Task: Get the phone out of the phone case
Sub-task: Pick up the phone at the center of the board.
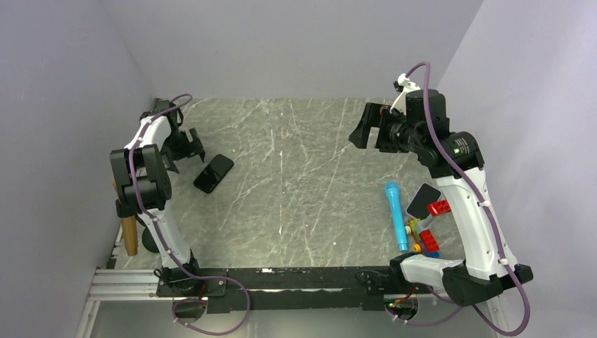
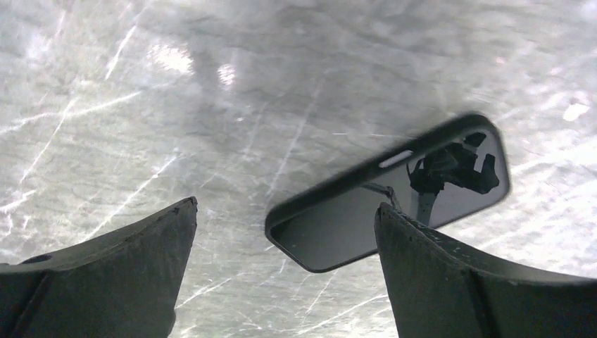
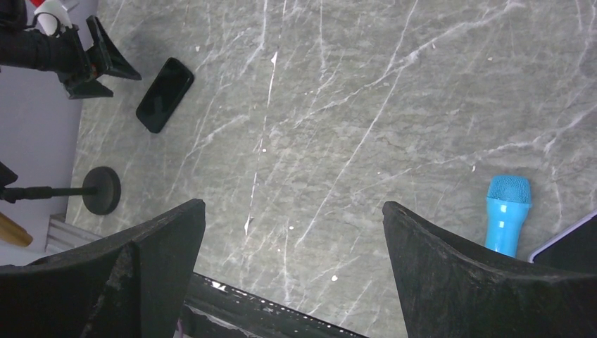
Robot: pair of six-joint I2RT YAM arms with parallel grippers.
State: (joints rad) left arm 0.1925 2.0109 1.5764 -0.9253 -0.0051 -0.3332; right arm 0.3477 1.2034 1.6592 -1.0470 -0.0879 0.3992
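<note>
The phone (image 1: 213,173) lies flat on the grey marble table at the left, screen up, inside a black case that shows as a dark rim round it. In the left wrist view the phone (image 2: 394,197) reflects the arm above it. My left gripper (image 1: 189,146) is open and empty, just behind and left of the phone; in its own view (image 2: 285,204) the phone's near end sits by the right finger. My right gripper (image 1: 369,134) is open and empty, raised at the far right, away from the phone (image 3: 165,94). Its wrist view (image 3: 293,204) looks down on mostly bare table.
A blue toy microphone (image 1: 396,215), a dark flat thing (image 1: 423,200) and red bricks (image 1: 438,208) lie at the right. A wooden handle (image 1: 129,232) and a black round stand base (image 3: 102,190) sit at the left edge. Walls close in on three sides.
</note>
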